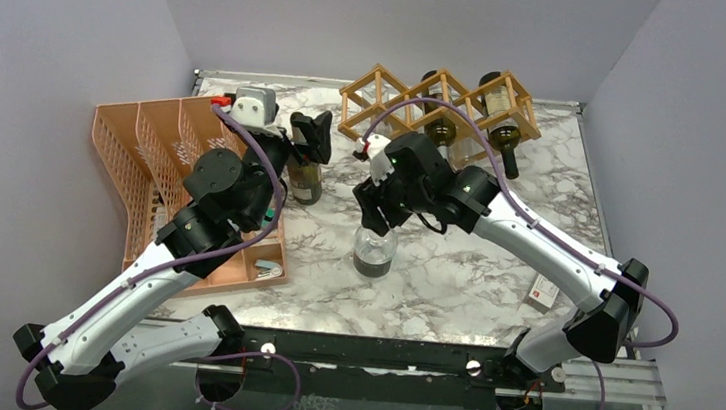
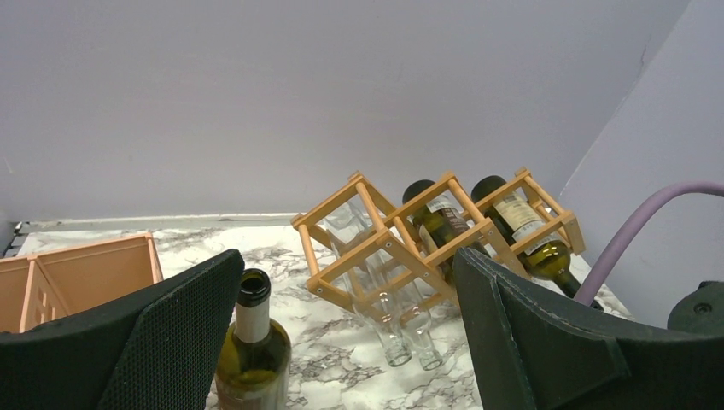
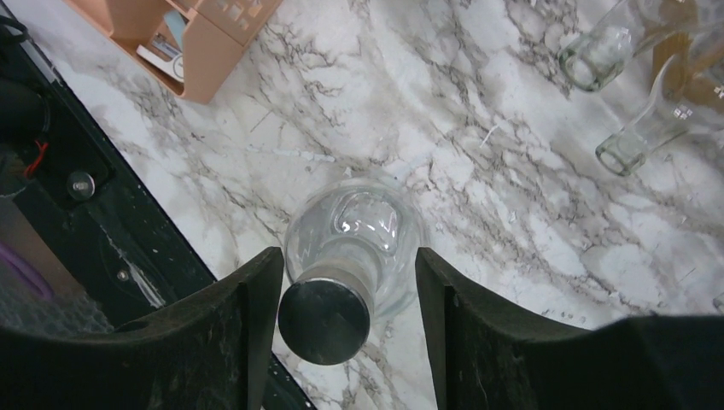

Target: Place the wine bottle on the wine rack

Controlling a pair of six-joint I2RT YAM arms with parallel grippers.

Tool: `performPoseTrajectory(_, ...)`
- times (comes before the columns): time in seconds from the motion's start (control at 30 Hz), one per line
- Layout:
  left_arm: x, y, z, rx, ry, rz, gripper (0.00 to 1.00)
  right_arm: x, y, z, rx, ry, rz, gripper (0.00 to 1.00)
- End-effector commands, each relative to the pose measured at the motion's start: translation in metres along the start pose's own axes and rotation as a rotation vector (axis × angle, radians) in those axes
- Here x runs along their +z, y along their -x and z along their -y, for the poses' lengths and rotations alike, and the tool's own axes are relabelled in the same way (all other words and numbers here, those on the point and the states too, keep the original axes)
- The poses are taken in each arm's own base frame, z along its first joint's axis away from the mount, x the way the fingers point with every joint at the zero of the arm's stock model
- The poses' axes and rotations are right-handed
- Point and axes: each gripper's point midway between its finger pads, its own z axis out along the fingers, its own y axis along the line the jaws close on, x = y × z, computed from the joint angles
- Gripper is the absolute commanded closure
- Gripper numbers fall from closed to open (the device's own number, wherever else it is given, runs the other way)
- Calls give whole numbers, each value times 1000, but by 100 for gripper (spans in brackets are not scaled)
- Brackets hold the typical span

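An olive-green wine bottle stands upright and uncorked beside the orange organizer. My left gripper hangs open above it, and the bottle's neck sits just inside the left finger. A clear bottle with a dark cap stands mid-table. My right gripper straddles its neck, open, with the cap close to the left finger and a gap on the right. The light-wood wine rack stands at the back.
In the rack lie two dark bottles and clear bottles with necks pointing toward me. An orange mesh organizer sits at the left. A small white box lies at the right front.
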Motion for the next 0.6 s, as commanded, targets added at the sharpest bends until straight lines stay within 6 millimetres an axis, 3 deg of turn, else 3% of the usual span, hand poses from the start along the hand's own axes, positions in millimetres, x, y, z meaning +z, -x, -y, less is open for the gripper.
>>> performPoseTrajectory(0.0, 2, -3, -4, 15, 23, 2, 1, -2, -13, -6, -29, 19, -13, 46)
performPoseTrajectory(0.13, 4, -5, -3, 19, 23, -4, 1, 4, -20, -3, -31, -6, -30, 51)
performPoseTrajectory(0.3, 5, -8, -2, 21, 23, -12, 1, 7, -13, 0, -37, -33, 30, 77)
performPoseTrajectory(0.4, 6, -9, -2, 23, 23, -16, 1, 8, -1, 2, -38, -47, 102, 89)
performPoseTrajectory(0.57, 7, -10, -2, 23, 27, -20, 1, 5, 35, 9, -20, -98, 289, 98)
